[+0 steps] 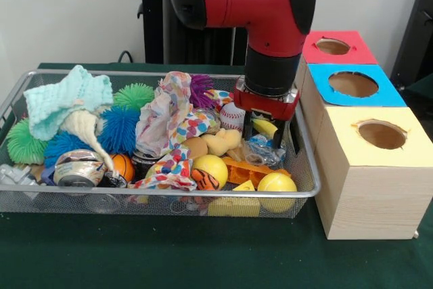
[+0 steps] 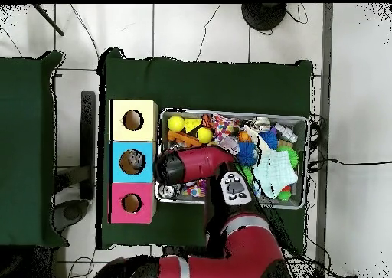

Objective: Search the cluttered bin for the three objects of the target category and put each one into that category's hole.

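The wire mesh bin (image 1: 169, 194) is full of clutter; it also shows in the overhead view (image 2: 307, 160). One drink can (image 1: 76, 169) lies on its side at the bin's front left, silvery top towards the camera; it shows overhead (image 2: 285, 131). A dark can-like thing (image 1: 142, 160) sits half under a patterned cloth. The third can is in the blue-topped hole. My gripper (image 1: 265, 132) is low in the bin's right end, far from the cans there, fingers apart, with a yellow toy (image 1: 264, 126) between them. The blue-topped hole (image 1: 353, 84) is just right of the bin and shows overhead (image 2: 132, 161).
A red-topped hole (image 1: 333, 46) and a yellow-topped hole (image 1: 382, 134) flank the blue one. The bin holds spiky puff balls (image 1: 120, 128), yellow balls (image 1: 277, 183), a mint knitted cloth (image 1: 67, 99), a patterned cloth (image 1: 166, 116) and an orange ball (image 1: 122, 166).
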